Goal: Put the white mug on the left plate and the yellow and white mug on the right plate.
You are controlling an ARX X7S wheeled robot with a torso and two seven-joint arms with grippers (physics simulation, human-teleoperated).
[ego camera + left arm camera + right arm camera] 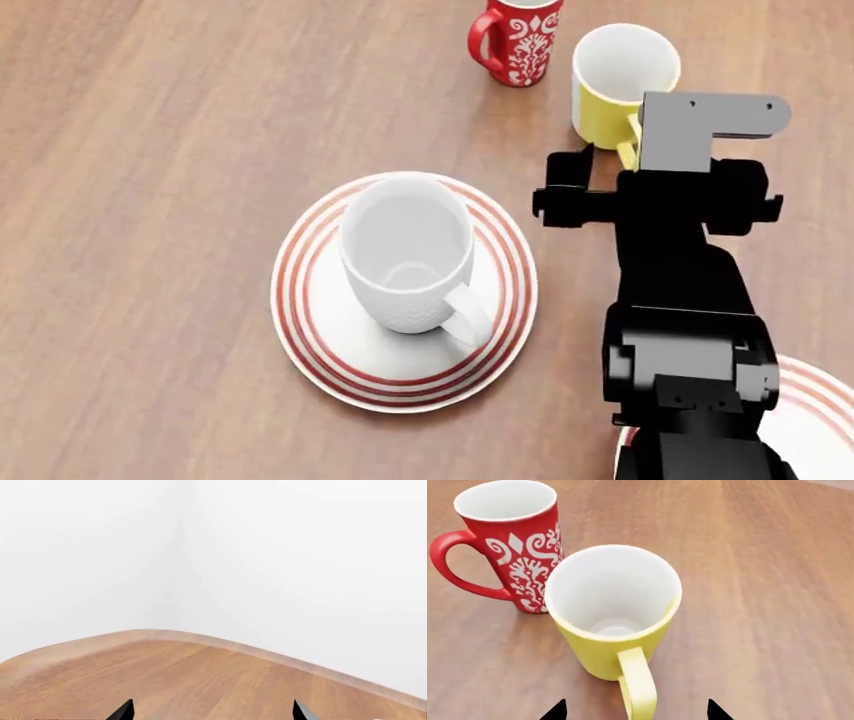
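The white mug [404, 255] stands upright on the left plate [304, 335], its handle toward the near right. Farther back, beside the red mug, stands the yellow and white mug [617, 72], also upright [610, 615]. Its yellow handle [639, 690] points at my right gripper [635, 711], which is open with a fingertip on each side of the handle, not touching it. Only a part of the right plate [825, 408] shows, at the near right behind my right arm [681, 270]. My left gripper [213, 711] is open over bare wood, holding nothing.
A red mug with a white pattern [518, 40] stands just left of the yellow one, close to it [514, 545]. The left wrist view shows the table's rounded far edge [200, 637] and white walls beyond.
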